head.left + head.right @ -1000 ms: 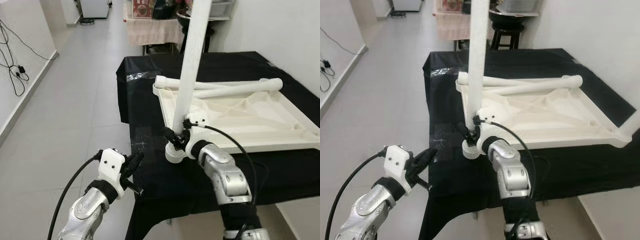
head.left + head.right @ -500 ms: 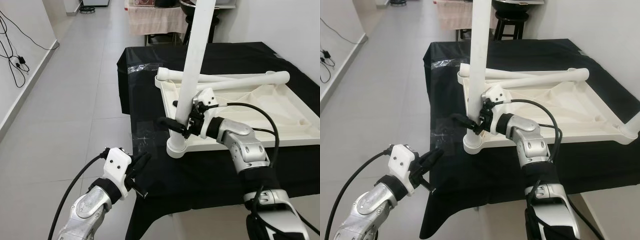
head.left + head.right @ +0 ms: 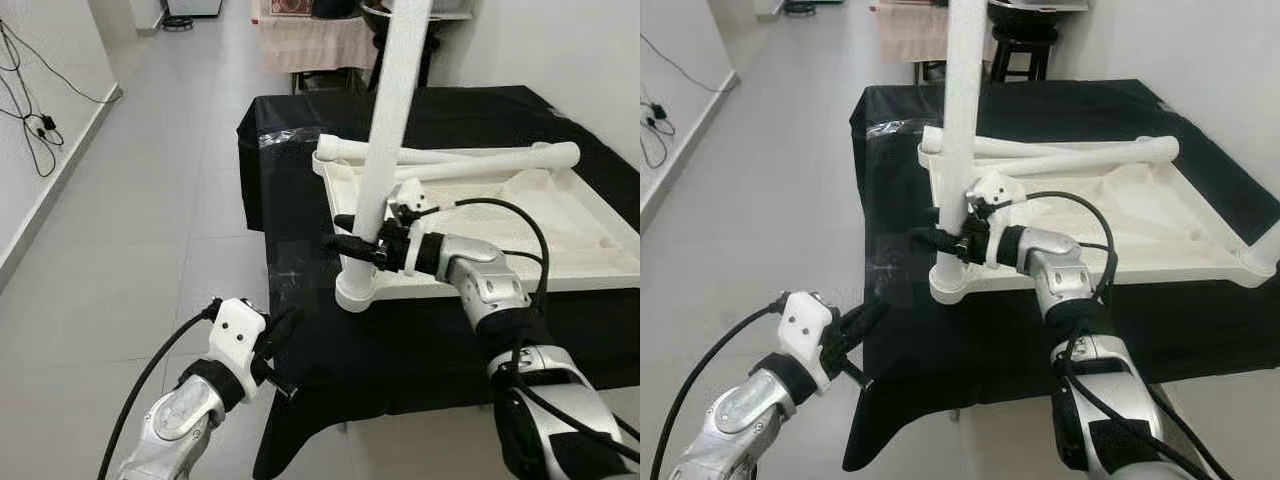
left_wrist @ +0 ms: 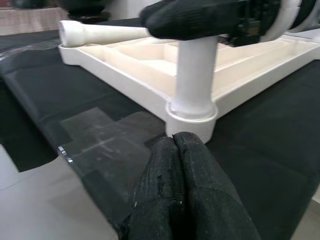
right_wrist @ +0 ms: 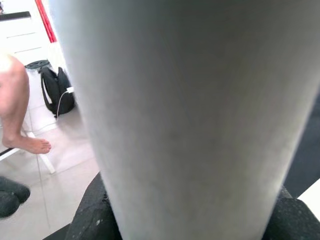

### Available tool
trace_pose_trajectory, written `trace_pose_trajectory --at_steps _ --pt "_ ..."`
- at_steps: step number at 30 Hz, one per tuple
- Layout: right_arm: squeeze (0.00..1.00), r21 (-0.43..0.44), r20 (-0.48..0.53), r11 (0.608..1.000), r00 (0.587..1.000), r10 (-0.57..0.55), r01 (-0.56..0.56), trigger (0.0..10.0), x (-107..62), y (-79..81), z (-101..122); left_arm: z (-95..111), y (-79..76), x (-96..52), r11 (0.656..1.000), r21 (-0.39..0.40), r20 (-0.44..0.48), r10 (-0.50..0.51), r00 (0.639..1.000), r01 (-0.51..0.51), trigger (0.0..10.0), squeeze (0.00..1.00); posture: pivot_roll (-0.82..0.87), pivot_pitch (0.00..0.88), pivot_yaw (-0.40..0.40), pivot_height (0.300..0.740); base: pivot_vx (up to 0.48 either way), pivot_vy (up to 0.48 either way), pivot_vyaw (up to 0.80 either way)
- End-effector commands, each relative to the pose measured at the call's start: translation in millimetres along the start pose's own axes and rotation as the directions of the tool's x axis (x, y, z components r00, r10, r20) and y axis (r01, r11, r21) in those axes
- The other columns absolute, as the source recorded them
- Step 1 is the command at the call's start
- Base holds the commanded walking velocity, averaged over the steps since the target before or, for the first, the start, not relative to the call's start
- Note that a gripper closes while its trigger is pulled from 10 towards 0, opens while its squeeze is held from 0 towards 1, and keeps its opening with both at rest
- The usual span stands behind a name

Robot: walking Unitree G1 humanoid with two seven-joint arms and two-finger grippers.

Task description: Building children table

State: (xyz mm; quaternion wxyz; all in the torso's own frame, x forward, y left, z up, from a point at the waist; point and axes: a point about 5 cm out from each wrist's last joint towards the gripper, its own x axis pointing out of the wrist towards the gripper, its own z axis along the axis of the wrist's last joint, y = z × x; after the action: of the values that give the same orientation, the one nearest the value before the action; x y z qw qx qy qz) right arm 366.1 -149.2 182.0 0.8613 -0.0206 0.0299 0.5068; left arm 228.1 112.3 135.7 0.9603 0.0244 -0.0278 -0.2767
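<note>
A white tabletop point(image 3: 590, 262) lies upside down on the black-clothed table point(image 3: 480, 110). One white leg point(image 3: 387, 150) stands upright in the socket point(image 4: 191, 116) at its near left corner. My right gripper point(image 3: 352, 240) is shut on this leg just above the socket, and the leg point(image 5: 190, 110) sits between its black fingers in the right wrist view. Two loose legs point(image 3: 480, 165) lie along the tabletop's far edge. My left gripper point(image 3: 283, 325) hangs low by the table's front left edge, shut on nothing, fingers point(image 4: 175, 190) pointing toward the socket.
Grey tiled floor point(image 3: 150, 200) opens to the left, with cables point(image 3: 35, 130) on the left wall. A stool point(image 3: 1010, 55) and furniture stand behind the table. In the right wrist view a person's bare foot point(image 5: 27, 142) and a black bag point(image 5: 57, 92) are on the floor.
My right forearm has swung out to the right and the gripper sits slightly higher on the upright leg, still holding it. The left gripper stays low and shut. The camera shifted a little.
</note>
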Motion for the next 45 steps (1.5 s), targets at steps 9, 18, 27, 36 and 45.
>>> trace_pose_trajectory --at_steps 9,18,27,36,45 --pt "0.0 0.032 -0.118 0.705 0.703 -0.701 0.708 0.0 -14.7 24.1 -41 1 5.3 -3.3 1.0 -0.011 -0.006 0.02 1.0 -0.02 10.0 0.0 0.01 0.083 -0.033 0.74 0.0 0.0 0.0" --pt "0.0 -0.023 -0.085 0.768 0.764 -0.639 0.64 0.0 8.2 33.0 -34 -1 7.8 0.3 1.0 -0.007 -0.01 0.017 1.0 -0.017 10.0 0.0 0.0 0.075 -0.04 0.74 0.0 0.0 0.0" --pt "1.0 0.033 0.015 0.828 0.828 -0.56 0.559 10.0 20.7 31.8 -7 -2 8.8 2.3 0.999 -0.004 -0.006 0.038 0.999 -0.038 10.0 0.0 0.0 0.075 -0.047 0.74 0.0 0.0 0.0" --pt "0.0 -0.084 0.139 0.989 0.984 -0.108 0.12 10.0 13.2 37.3 29 -2 7.2 4.0 0.999 -0.011 -0.003 0.032 0.999 -0.032 10.0 0.0 0.0 0.072 -0.051 0.74 0.0 0.0 0.0" --pt "0.0 -0.095 0.055 0.988 0.99 0.127 -0.122 4.4 8.0 28.1 25 -3 7.8 3.9 0.999 -0.01 -0.001 0.036 0.999 -0.036 10.0 0.0 0.02 0.071 -0.06 0.74 0.0 0.0 0.0"
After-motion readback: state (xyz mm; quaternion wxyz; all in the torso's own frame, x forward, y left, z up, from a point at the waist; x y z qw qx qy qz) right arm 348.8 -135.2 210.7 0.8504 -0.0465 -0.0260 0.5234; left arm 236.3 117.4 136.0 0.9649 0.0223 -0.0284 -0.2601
